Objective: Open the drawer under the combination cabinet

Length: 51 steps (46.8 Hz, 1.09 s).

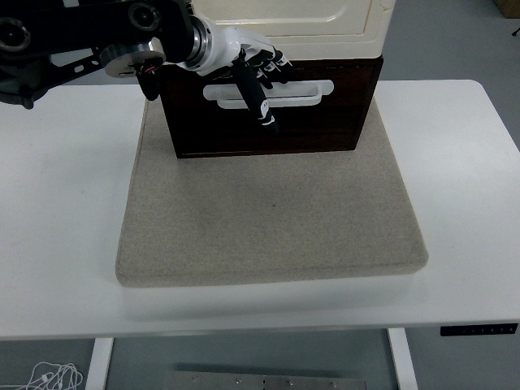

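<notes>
We see a white table point(65, 244) filling most of the view, and on it a large beige mat point(268, 219) that covers the centre. At 12 o'clock on the mat stands the cabinet point(325, 16), cream above, with the dark brown drawer point(325, 122) as its bottom section, its front facing us and flush with the cabinet body, not pulled out. A white handle point(301, 93) runs across the upper part of the drawer front. Our left arm point(81, 32) comes in from about 10 o'clock and reaches across to the drawer. The left hand point(248, 69) sits at the handle's left part, its fingers point(272, 69) curled over the bar so that we take it as gripping the handle, while the thumb point(258, 106) points down across the drawer front toward 5 o'clock.
</notes>
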Tool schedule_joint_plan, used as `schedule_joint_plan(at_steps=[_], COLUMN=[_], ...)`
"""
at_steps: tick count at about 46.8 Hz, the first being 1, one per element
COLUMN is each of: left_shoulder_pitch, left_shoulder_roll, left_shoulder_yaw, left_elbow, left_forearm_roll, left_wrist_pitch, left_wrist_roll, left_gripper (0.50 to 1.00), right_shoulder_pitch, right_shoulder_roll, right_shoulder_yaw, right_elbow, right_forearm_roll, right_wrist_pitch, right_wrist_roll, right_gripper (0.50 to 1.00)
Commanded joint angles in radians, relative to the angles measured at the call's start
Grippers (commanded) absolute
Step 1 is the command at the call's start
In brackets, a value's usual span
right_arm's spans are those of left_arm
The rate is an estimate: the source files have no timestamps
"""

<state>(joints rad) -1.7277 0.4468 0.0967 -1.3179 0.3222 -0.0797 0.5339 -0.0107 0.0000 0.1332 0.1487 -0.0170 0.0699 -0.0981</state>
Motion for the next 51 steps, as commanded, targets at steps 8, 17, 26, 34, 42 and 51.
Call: schedule_joint_plan(at_steps=[8,17,26,34,42,51], left_shoulder_pitch=[0.000,0.008,0.008,0.011,0.022,0.022], left_shoulder_roll=[-0.026,-0.030,-0.042,-0.051,-0.071,-0.085], left_shoulder_yaw=[0.026,0.029,0.029,0.046,0.048,0.048], left_elbow=[0.019,0.026,0.037,0.049,0.066,0.072], left_forearm_roll=[0.000,0.000,0.000,0.005,0.006,0.006], left_wrist_pitch=[-0.002,-0.002,-0.003,-0.005,-0.005,-0.009], left_wrist_roll=[0.000,0.000,0.000,-0.002,-0.003,-0.003], left_gripper=[1.000,1.000,1.000,1.000,1.000,1.000], right_shoulder_pitch=[0.000,0.000,0.000,0.000,0.000,0.000], right_shoulder_roll=[0.000,0.000,0.000,0.000,0.000,0.000], right_shoulder_yaw=[0.000,0.000,0.000,-0.001,-0.001,0.000], right_elbow=[0.000,0.000,0.000,-0.001,0.000,0.000], right_forearm_roll=[0.000,0.000,0.000,0.000,0.000,0.000], right_wrist_pitch=[0.001,0.001,0.001,0.001,-0.001,0.001], right_wrist_roll=[0.000,0.000,0.000,0.000,0.000,0.000], right_gripper=[0.928,0.928,0.928,0.928,0.928,0.928])
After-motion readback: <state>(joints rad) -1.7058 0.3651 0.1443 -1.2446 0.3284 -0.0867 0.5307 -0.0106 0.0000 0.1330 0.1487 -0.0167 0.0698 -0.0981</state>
